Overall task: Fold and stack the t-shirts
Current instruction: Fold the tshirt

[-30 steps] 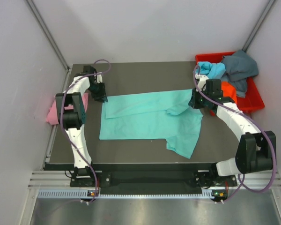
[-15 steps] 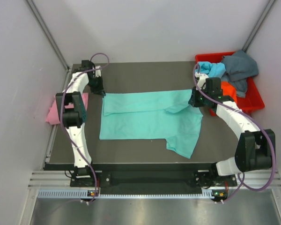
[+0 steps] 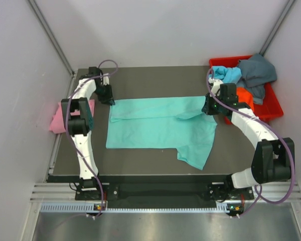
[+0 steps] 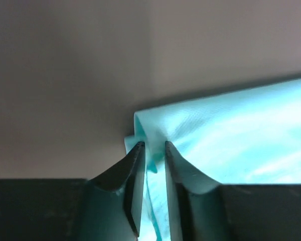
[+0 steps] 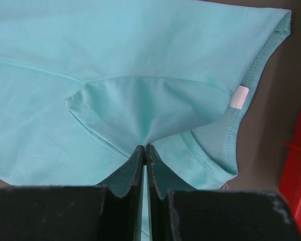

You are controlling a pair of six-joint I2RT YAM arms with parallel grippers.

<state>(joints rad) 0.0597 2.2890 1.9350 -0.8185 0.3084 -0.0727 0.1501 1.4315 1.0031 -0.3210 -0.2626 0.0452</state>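
A teal t-shirt lies folded lengthwise across the dark table, one sleeve pointing toward the near edge. My left gripper is slightly open around its far left corner. My right gripper is shut on its far right part near the collar, lifting a fold of cloth. A pink t-shirt lies off the table's left edge. Light blue, dark grey-blue and orange t-shirts lie in the red bin.
The red plastic bin stands at the far right corner, just behind my right arm. Grey walls close in the table on the left, back and right. The dark table shows bare beyond the shirt.
The left end of the teal shirt's far edge has moved a little farther back. The upper layer lies flatter and the bunched fold near the right gripper has shrunk.
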